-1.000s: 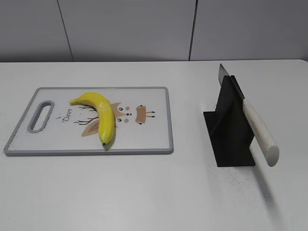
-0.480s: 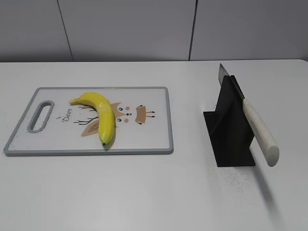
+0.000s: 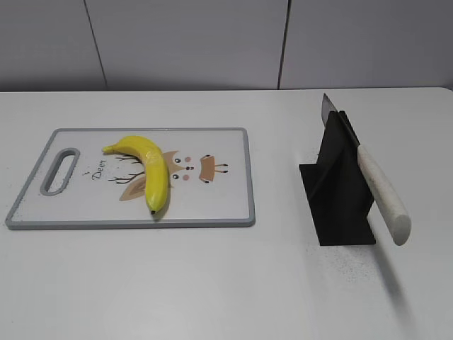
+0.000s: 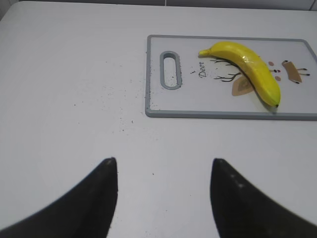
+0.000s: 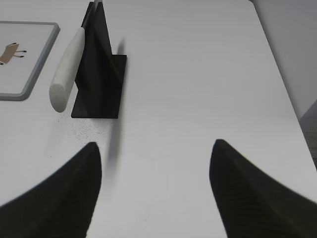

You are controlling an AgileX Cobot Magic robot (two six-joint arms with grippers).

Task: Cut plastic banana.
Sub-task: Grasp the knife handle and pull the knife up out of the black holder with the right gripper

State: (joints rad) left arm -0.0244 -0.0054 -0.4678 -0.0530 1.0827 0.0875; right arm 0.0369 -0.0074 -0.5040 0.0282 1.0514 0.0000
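A broad white desk carries everything. On its left part lies a flat rectangular white plastic cutting board with a grey rim, a slotted handle hole at its left end and a cartoon deer print in the middle. Well apart to the right stands a black angled knife stand, and a knife with a pale cream handle and steel blade rests slanted in it, handle toward the camera. The curved glossy yellow plastic banana lies on the board over the deer print, dark tip toward the near rim. The left hand hangs spread wide above bare desk, near the board's handle end. The right hand is likewise spread, empty, near the stand.
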